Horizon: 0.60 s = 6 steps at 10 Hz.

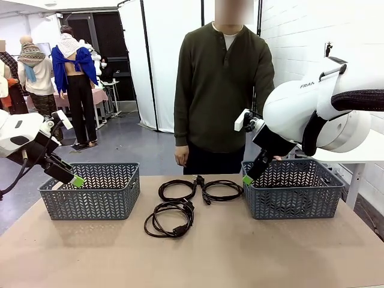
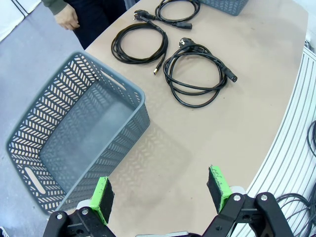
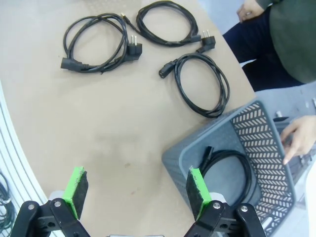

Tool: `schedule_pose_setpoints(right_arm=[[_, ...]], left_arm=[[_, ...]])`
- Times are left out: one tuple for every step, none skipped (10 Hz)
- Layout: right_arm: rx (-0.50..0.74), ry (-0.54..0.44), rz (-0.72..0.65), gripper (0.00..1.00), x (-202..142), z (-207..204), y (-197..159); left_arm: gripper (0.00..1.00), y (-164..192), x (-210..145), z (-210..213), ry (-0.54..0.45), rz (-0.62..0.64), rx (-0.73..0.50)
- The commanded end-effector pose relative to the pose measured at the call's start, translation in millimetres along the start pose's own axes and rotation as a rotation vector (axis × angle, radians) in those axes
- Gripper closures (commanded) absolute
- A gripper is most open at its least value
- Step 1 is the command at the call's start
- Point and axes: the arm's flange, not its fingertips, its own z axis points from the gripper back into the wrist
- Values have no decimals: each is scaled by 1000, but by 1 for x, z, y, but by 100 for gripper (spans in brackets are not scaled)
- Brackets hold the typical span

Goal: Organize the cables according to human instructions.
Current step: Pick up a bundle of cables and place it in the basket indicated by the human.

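Overhead, one cable (image 3: 244,162) inside basket (image 3: 269,148)

Seen from the front, the bulbous white right arm (image 1: 312,108) at three o'clock carries grey lettering that begins "FRAN" and a black braided hose (image 1: 360,99). Its black right gripper (image 1: 248,179) is green-tipped. At nine o'clock, the white left arm (image 1: 18,135) trails a thin black cable (image 1: 23,171), and the black left gripper (image 1: 76,180) is likewise green-tipped. The wrist views show ridged green pads (image 2: 102,197) and silver bolts (image 3: 215,203) on black finger links. At twelve o'clock, the person (image 1: 219,90) wears a dark olive long-sleeved sweater over a white undershirt, with dark trousers.
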Motion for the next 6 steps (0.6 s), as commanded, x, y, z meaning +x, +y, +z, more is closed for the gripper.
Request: schedule_pose_setpoints(right_arm=[[-6, 4, 2, 0, -1, -1, 1], [-6, 4, 2, 0, -1, -1, 1], [-6, 4, 2, 0, -1, -1, 1], [-6, 4, 2, 0, -1, -1, 1], [-6, 4, 2, 0, -1, -1, 1], [1, -1, 1, 0, 0, 0, 0]], left_arm=[[0, 2, -1, -1, -10, 4, -9], [0, 2, -1, -1, -10, 4, -9], [0, 2, -1, -1, -10, 4, -9], [0, 2, -1, -1, -10, 4, -9], [0, 2, -1, -1, -10, 4, -9], [0, 2, -1, -1, -10, 4, -9]])
